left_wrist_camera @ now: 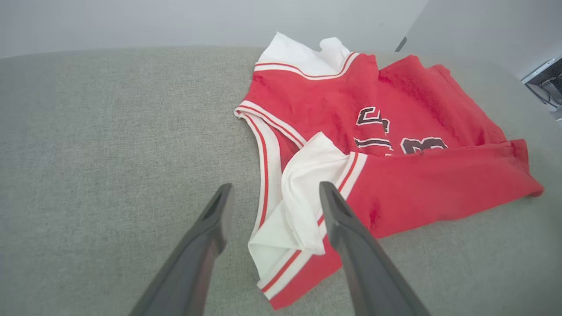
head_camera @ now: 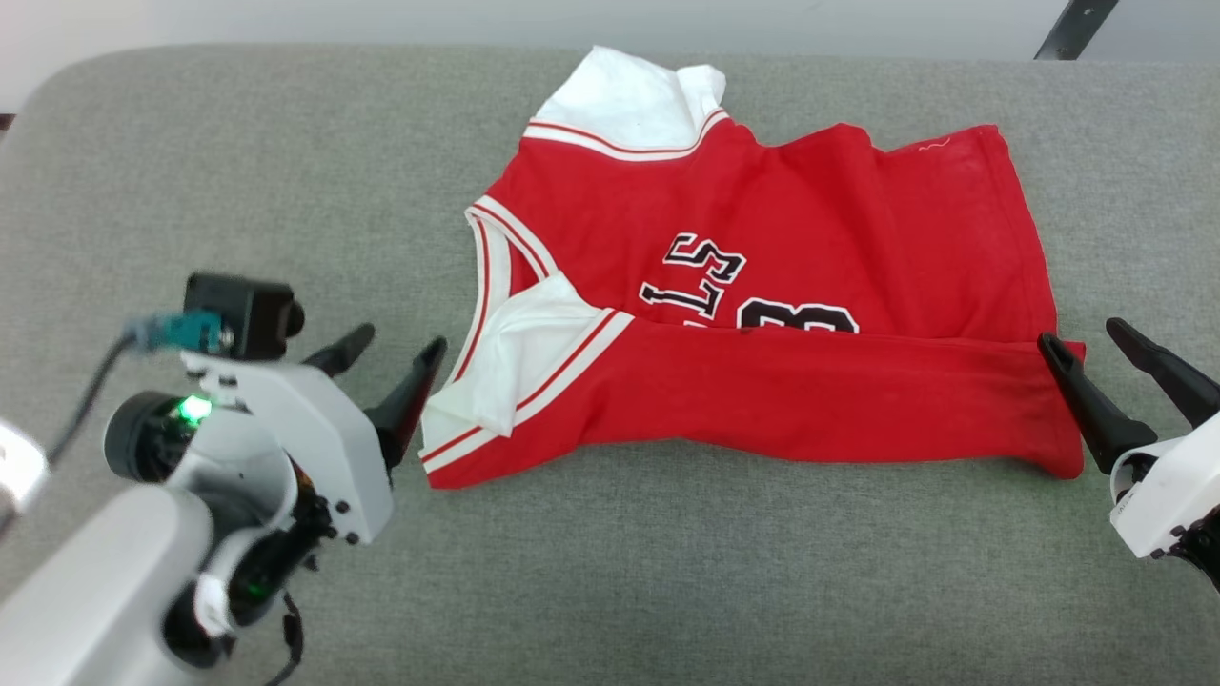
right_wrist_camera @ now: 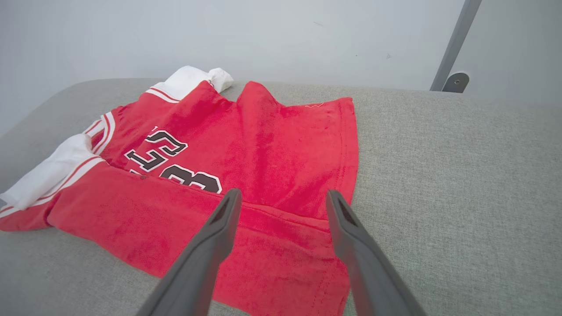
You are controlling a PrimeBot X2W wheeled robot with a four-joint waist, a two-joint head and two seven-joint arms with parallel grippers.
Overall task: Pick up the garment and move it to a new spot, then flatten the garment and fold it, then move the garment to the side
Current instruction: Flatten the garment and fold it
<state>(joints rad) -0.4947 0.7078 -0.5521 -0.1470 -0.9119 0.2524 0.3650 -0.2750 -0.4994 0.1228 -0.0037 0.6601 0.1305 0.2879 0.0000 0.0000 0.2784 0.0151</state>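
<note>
The red garment (head_camera: 762,286) lies on the grey cushion (head_camera: 286,171), collar to the left, hem to the right. Its near long edge is folded up over the black print, and both white sleeves show. My left gripper (head_camera: 398,345) stands open just left of the near sleeve; in the left wrist view that gripper (left_wrist_camera: 275,189) straddles the white sleeve (left_wrist_camera: 303,193) from above. My right gripper (head_camera: 1082,333) is open at the hem's near corner; in the right wrist view it (right_wrist_camera: 283,195) hovers over the garment (right_wrist_camera: 246,149). Nothing is held.
The grey cushion (right_wrist_camera: 461,175) spreads wide to the left, right and front of the garment. A pale wall runs behind it, with a dark metal strut (head_camera: 1075,29) at the back right. Cables (left_wrist_camera: 549,85) show past the cushion's far end.
</note>
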